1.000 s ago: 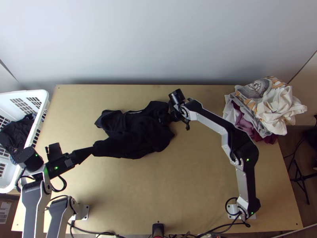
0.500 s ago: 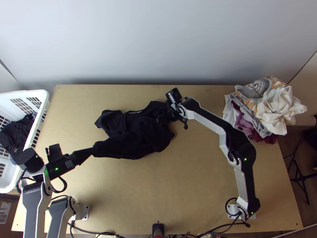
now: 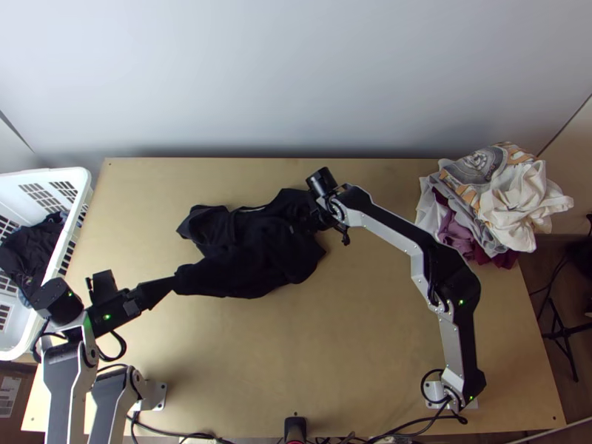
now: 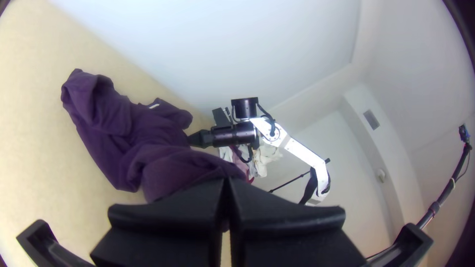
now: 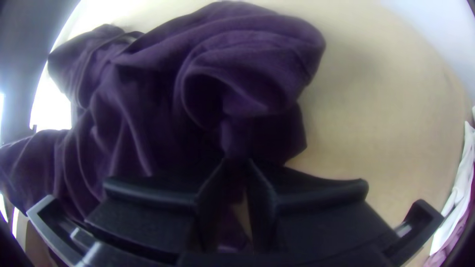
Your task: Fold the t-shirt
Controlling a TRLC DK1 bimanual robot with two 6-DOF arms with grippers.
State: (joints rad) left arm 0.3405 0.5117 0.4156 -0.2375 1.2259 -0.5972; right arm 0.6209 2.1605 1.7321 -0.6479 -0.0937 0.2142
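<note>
The dark t-shirt lies bunched on the table, one part drawn out to my left gripper, which is shut on that end. My right gripper holds the shirt by its far right part. In the left wrist view the shirt looks purple and runs up to the fingertips of my left gripper. Folds of the shirt rise around my right gripper in the right wrist view, with a pinch of cloth between its closed tips.
A white basket with dark clothes stands at the left edge. Crumpled light and maroon clothes are piled at the table's right back corner. A bare stretch of wooden table lies in front of the shirt.
My right gripper has shifted slightly left along with its wrist. The left gripper has hardly moved, and the shirt lies nearly as before.
</note>
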